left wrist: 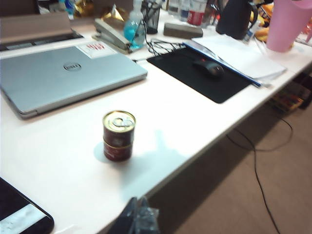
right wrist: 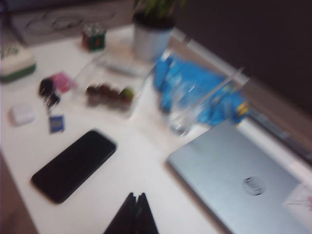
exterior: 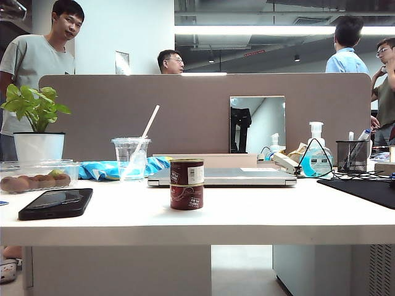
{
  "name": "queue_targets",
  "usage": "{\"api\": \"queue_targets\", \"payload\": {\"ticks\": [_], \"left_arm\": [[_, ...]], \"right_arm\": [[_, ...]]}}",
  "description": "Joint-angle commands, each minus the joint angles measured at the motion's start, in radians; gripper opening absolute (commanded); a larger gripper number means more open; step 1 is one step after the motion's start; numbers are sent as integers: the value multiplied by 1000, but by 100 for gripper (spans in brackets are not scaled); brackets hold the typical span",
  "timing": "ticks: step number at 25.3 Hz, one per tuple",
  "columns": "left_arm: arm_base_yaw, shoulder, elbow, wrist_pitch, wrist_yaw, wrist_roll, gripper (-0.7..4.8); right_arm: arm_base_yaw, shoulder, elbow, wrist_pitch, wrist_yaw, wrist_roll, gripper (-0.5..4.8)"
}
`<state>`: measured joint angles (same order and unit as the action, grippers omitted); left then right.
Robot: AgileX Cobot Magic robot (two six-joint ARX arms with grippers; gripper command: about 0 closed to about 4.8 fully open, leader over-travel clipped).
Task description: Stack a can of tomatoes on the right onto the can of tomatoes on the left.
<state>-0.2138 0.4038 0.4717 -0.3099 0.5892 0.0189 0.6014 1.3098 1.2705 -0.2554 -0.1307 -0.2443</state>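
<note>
In the exterior view two tomato cans stand on the white bench (exterior: 259, 213), one on the other: the upper can (exterior: 187, 171) sits upright on the lower can (exterior: 187, 197), near the middle, just in front of one closed silver laptop (exterior: 222, 177). On the left lie one black phone (exterior: 56, 203) and one clear box of fruits (exterior: 36, 175). Behind them are one potted plant (exterior: 37, 126) and one plastic cup (exterior: 131, 158) with a straw. One sanitizer bottle (exterior: 316, 159) and one mesh pen holder (exterior: 352, 155) stand on the right. A grey partition (exterior: 185, 114) closes the far side; four people are behind it. The tip of one gripper is in the top left corner of this view.

In the left wrist view the stack (left wrist: 118, 135) stands alone on bare bench, with the laptop far behind it and one black mouse pad (left wrist: 204, 73) to the right. The left gripper (left wrist: 139, 219) hangs at the near edge, well apart from the cans; it is closed.

The right wrist view is blurred. The right gripper (right wrist: 134, 214) is closed, holds nothing, and hangs above the bench between the phone (right wrist: 74, 165) and the laptop (right wrist: 243, 183).
</note>
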Motion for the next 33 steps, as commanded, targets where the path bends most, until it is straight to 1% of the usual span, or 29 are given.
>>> {"api": "queue_targets", "payload": {"ticks": [1, 2, 4, 8, 9, 10, 13, 15, 17, 19, 20, 22, 24, 28, 29, 33], "left_arm": [[2, -6, 13, 23, -40, -54, -4], [2, -24, 14, 45, -55, -53, -4], [2, -53, 14, 75, -81, -53, -4], [2, -159, 15, 102, -170, -60, -4], [2, -197, 15, 101, -204, -60, -4], [2, -259, 14, 101, -258, -60, -4], [2, -356, 14, 96, -338, -54, -4], [2, -400, 14, 90, -437, -51, -4], [3, -396, 13, 86, -547, -48, -4], [3, -389, -5, 92, -626, 9, -4], [3, -389, -25, 95, -657, 23, -4], [3, -389, -69, 95, -664, 27, -4], [4, -389, -126, 126, -665, 27, -4], [4, -389, -190, 137, -669, 26, -4], [4, -389, -210, 135, -682, 27, -4], [4, -389, -243, 136, -681, 25, -4]], "right_arm": [[11, -133, -3, -10, 100, -22, -9], [11, -223, -21, -4, 135, -21, -9], [11, -306, -60, 16, 177, -21, -9], [10, -513, -216, 65, 284, 9, -9], [10, -574, -267, 77, 317, 16, -9], [10, -673, -347, 93, 371, 27, -9], [9, -817, -473, 129, 459, 85, -9], [8, -894, -542, 159, 535, 101, -9], [8, -967, -620, 199, 602, 121, -9], [9, -1036, -697, 212, 615, 148, -9], [9, -1057, -737, 213, 640, 148, -9], [9, -1070, -798, 219, 653, 164, -9], [7, -1069, -861, 256, 653, 167, -9], [7, -1070, -940, 296, 653, 167, -9], [7, -1070, -965, 298, 652, 167, -9], [8, -1070, -1011, 297, 651, 167, -9]]}}
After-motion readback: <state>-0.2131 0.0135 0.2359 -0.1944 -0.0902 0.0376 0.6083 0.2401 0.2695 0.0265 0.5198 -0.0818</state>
